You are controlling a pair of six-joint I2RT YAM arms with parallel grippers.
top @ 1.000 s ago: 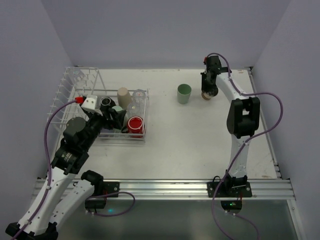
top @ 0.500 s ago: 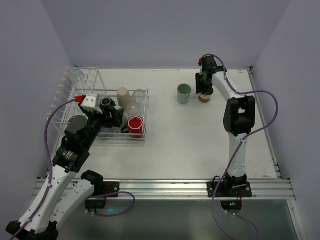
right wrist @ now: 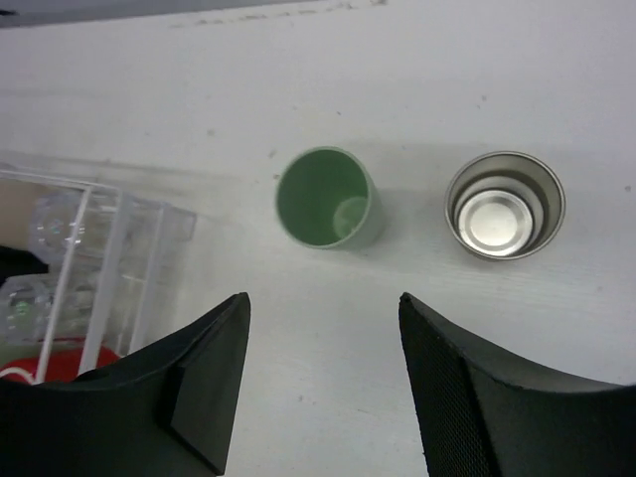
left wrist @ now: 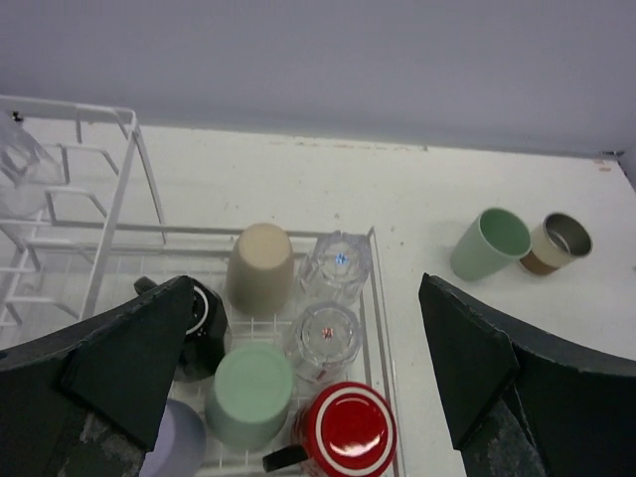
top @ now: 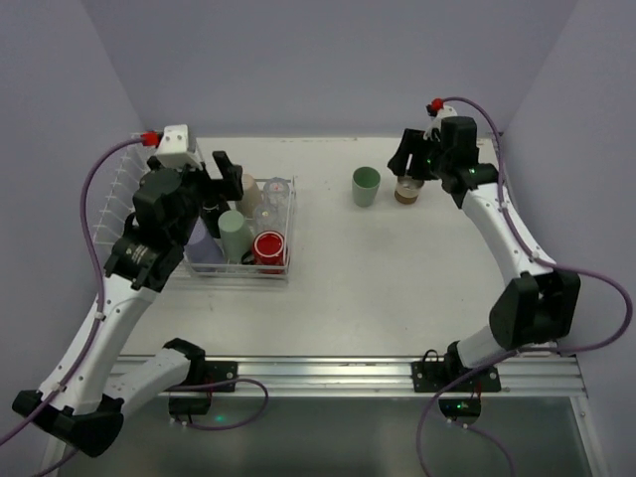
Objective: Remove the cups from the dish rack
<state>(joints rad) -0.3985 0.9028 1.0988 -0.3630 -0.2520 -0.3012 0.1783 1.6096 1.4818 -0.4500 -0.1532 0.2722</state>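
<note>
The dish rack (top: 117,195) stands at the left and holds upside-down cups: lavender (top: 203,244), mint green (top: 236,235), red (top: 268,246), beige (top: 247,188) and two clear ones (top: 276,189). My left gripper (top: 218,182) hovers open above them, holding nothing. From its wrist I see the beige (left wrist: 260,268), mint green (left wrist: 248,394), red (left wrist: 349,433), black (left wrist: 205,320) and clear (left wrist: 324,339) cups between the fingers (left wrist: 134,363). On the table stand a green cup (top: 366,186) and a brown steel-lined cup (top: 405,191). My right gripper (top: 409,166) is open just above the brown cup (right wrist: 504,206).
The rack's tall prongs (left wrist: 117,149) rise at the far left, with a clear cup (left wrist: 20,159) hung on them. The rack's corner (right wrist: 129,214) shows left of the green cup (right wrist: 328,199) in the right wrist view. Walls close the table at back and sides.
The right gripper has opened and let go of the brown cup, which now stands beside the green cup; its arm swung out rightward. The left arm has lifted up from the rack.
</note>
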